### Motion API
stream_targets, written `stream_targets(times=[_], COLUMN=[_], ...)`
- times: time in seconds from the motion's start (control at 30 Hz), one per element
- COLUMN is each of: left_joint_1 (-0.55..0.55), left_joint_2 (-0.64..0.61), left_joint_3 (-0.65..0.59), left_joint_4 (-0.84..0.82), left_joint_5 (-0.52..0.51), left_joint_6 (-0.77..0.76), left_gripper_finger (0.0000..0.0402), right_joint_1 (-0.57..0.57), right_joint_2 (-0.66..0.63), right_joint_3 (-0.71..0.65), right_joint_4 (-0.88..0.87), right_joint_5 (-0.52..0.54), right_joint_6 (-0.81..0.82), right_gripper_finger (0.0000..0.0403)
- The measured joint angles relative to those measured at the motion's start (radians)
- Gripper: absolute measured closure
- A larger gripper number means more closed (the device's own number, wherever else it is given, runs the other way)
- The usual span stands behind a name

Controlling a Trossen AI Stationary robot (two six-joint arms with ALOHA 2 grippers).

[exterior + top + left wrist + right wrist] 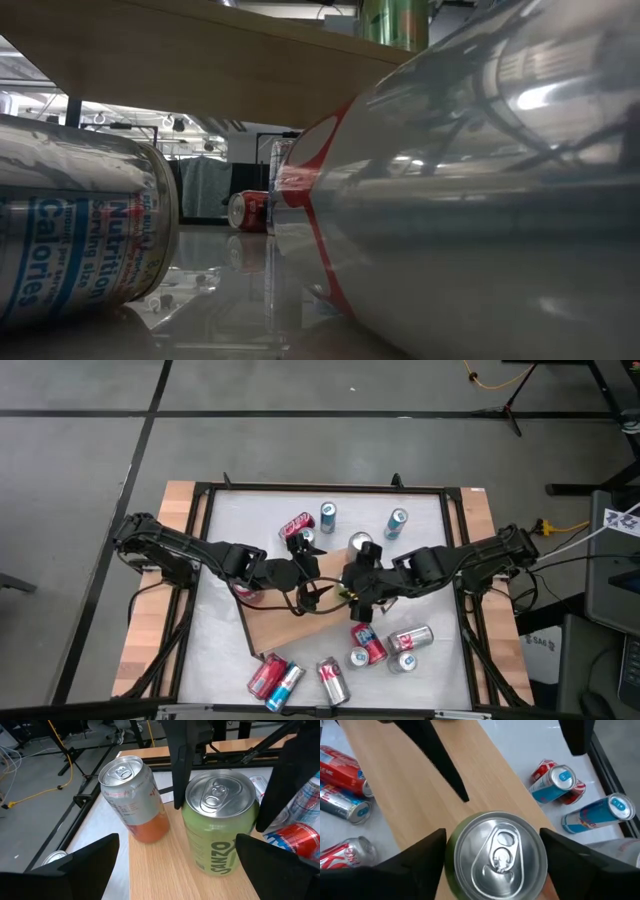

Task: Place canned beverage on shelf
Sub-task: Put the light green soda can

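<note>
Standing cylindrical green can [220, 832] on wooden shelf [165, 870]

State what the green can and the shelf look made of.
Green can: likely aluminium, with a bare brushed silver lid and pull tab and a glossy printed green wall. Shelf: light wood or wood-look board, matte, showing faint straight grain.

Even bright overhead light, glare on near can [480, 190], low view blurry.

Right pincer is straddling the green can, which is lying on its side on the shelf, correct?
Not quite. The right pincer does straddle the green can on the shelf, but the can stands upright, lid up, as the left wrist view shows.
</note>
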Motion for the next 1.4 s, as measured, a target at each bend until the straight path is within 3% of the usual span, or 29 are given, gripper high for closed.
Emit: stream_targets(times=[0.17,0.47,1.03,1.4], left_joint_1=[0.0,0.0,0.0,0.0], left_joint_2=[0.0,0.0,0.0,0.0], left_joint_3=[0.0,0.0,0.0,0.0], left_joint_4=[0.0,0.0,0.003,0.003], left_joint_5=[0.0,0.0,-0.001,-0.001], left_joint_6=[0.0,-0.004,-0.004,-0.004], left_gripper_finger=[0.0007,0.0007,0.0007,0.0007], right_joint_1=[0.0,-0.001,-0.002,-0.02], right_joint_2=[-0.002,-0.007,-0.079,-0.079], right_joint_3=[0.002,0.004,-0.002,-0.002], right_joint_4=[-0.022,-0.086,-0.252,-0.253], right_joint_5=[-0.001,-0.008,-0.028,-0.015], right_joint_6=[0.002,-0.011,-0.043,-0.115], right_gripper_finger=[0.0153,0.0116,0.0126,0.0126])
